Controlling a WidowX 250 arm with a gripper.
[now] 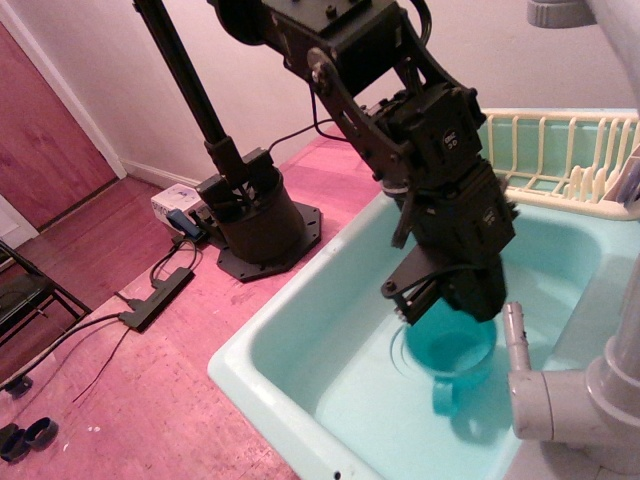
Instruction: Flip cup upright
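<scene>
The cup (452, 353) sits inside the pale aqua sink (300, 330), directly beneath the gripper (455, 312), mouth facing up and its axis close to vertical, with the loop handle pointing toward the near rim of the sink. The gripper reaches down onto the far side of the rim and appears closed on it, though its fingertips are hidden behind its own body. Whether the base rests on the sink floor near the drain cannot be told.
</scene>
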